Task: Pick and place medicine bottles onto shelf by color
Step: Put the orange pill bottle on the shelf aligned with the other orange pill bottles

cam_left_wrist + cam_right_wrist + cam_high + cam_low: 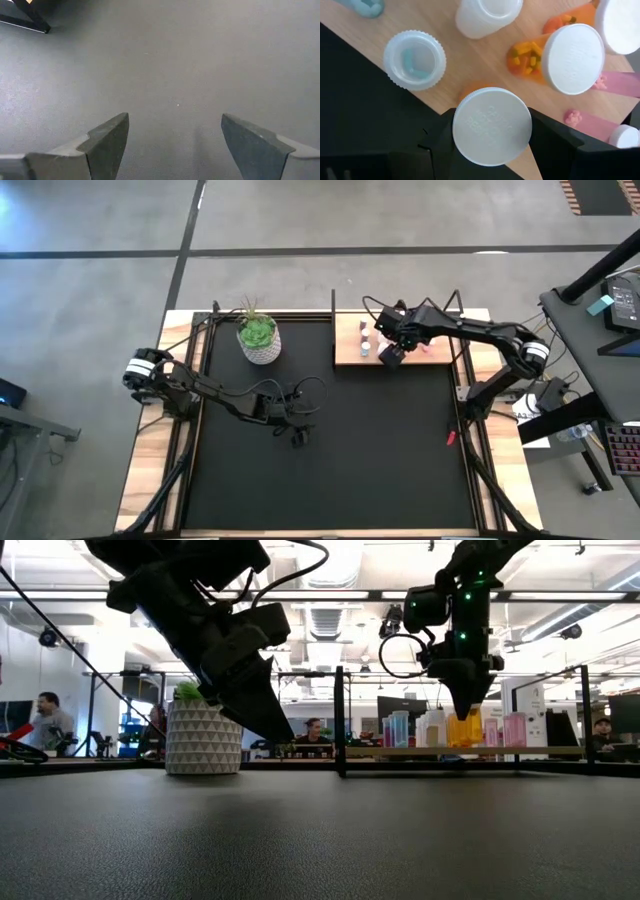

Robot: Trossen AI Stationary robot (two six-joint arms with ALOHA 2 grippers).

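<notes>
My left pincer [297,438] hangs low over the black mat [330,470] around the middle of the table, a little left of centre, and its fingers [107,137] stand released, wide apart, with only bare mat between them. Nearer the right edge of the mat a small red thing [450,438] lies alone; I cannot tell what it is. Farther back on the left stands the white pot [260,345] with its green plant, well apart from my left pincer. At the far edge, right of the pot, lies the wooden shelf [347,352] with its black posts, and my right pincer [391,355] is over its near edge. It is clenched on an orange bottle [472,91] with a white cap [491,126]; a finger presses each side of the cap and the bottle stands upright on the wood. Beyond it on the shelf stand a second orange bottle [525,56], white-capped and full of orange and yellow pills, a pale blue bottle [414,60] to the left, a white bottle [482,17] behind, and pink bottles [620,82] to the right. In the low view they make a row: blue [397,728], white [432,728], orange [464,730], pink [514,728].
</notes>
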